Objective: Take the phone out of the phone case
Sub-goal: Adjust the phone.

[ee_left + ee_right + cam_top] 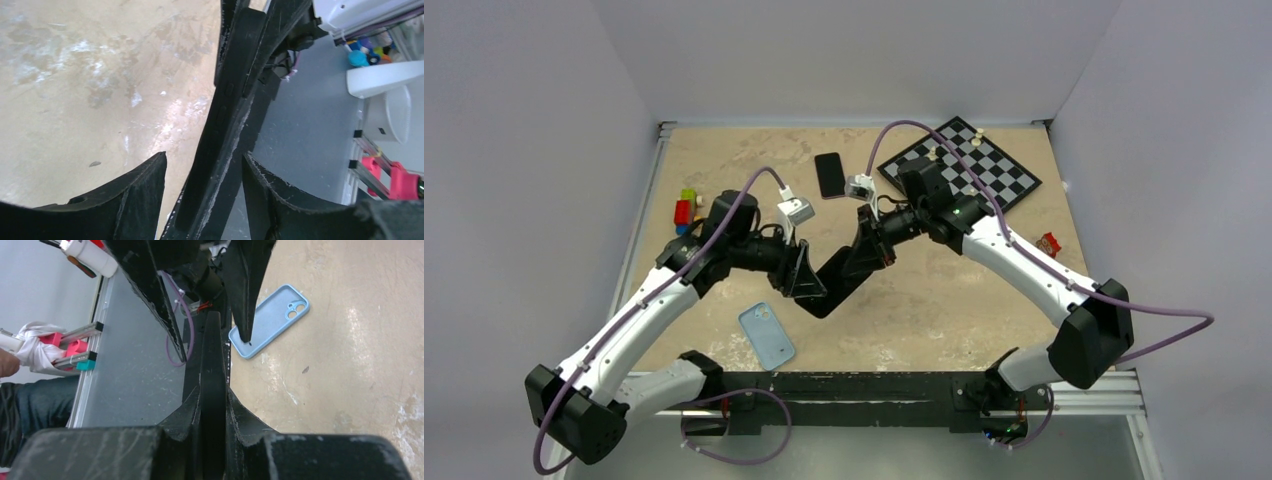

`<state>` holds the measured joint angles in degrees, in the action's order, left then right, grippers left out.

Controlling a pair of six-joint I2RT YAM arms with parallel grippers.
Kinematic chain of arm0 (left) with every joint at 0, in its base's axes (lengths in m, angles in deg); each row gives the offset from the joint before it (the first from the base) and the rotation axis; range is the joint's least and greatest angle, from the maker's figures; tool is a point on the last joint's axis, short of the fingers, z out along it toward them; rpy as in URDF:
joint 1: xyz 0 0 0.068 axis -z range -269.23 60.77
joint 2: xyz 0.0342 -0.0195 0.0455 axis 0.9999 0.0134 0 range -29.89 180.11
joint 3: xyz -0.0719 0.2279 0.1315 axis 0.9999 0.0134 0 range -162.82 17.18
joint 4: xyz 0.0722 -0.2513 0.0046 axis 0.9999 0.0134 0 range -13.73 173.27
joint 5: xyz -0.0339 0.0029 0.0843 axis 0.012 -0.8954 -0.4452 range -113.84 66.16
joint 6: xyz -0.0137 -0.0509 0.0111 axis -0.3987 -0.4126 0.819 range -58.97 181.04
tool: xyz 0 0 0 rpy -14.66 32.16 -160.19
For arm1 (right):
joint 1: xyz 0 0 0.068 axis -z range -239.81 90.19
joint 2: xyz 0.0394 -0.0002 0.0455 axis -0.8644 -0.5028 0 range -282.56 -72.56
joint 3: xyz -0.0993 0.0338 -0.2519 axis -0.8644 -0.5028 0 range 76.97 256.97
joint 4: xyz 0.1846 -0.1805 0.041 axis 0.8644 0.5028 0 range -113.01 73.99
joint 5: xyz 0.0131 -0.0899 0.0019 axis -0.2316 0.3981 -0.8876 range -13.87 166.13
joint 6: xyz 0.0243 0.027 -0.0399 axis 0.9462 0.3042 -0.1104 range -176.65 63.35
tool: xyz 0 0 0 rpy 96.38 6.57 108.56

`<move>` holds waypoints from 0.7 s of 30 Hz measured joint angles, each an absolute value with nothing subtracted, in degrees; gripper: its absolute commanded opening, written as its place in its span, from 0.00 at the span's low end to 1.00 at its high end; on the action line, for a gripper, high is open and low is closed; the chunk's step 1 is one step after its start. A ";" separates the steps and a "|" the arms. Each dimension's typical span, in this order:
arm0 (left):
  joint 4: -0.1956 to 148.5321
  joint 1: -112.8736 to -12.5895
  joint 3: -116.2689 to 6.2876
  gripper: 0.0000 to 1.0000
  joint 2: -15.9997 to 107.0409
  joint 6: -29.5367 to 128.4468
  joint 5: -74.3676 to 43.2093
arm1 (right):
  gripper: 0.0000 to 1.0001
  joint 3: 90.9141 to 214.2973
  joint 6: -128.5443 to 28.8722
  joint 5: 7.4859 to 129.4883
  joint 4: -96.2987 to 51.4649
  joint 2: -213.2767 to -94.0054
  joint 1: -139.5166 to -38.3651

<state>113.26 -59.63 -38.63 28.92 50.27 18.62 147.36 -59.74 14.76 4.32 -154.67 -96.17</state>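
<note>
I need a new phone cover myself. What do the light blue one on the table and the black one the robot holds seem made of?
Light blue phone case: probably soft silicone or matte plastic; even, dull colour, rounded corners. Black phone case: likely rubbery plastic, matte; its edges look scuffed whitish. Neither is certain by sight alone.

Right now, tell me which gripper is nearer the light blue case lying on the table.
Left. The left gripper hovers just beyond the blue case, toward the table's middle; the right gripper, clamped on the black phone, sits farther off, past the left one.
</note>
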 measured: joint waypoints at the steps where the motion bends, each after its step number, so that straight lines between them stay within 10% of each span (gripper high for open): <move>1: 113.26 -59.63 -38.63 0.55 29.14 50.53 20.04 | 0.00 147.36 -59.37 14.46 3.51 -154.67 -96.17; 5: 113.22 -59.63 -38.52 0.41 31.63 51.63 26.22 | 0.00 147.36 -56.92 12.21 0.08 -154.69 -96.17; 9: 112.94 -59.65 -38.52 0.02 32.81 54.07 31.88 | 0.00 147.36 -53.56 10.31 -4.20 -154.69 -96.17; 16: 104.35 -59.56 -33.58 0.00 27.15 46.75 30.64 | 0.56 146.82 -44.75 11.64 -10.28 -154.86 -96.15; 21: 90.62 -59.58 -27.20 0.00 21.99 33.35 28.36 | 0.58 137.74 -29.56 17.23 -27.18 -151.89 -96.02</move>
<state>90.62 -59.58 -27.20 21.99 33.35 28.36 137.74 -29.56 17.23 -27.18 -151.89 -96.02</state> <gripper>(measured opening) 0.182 0.598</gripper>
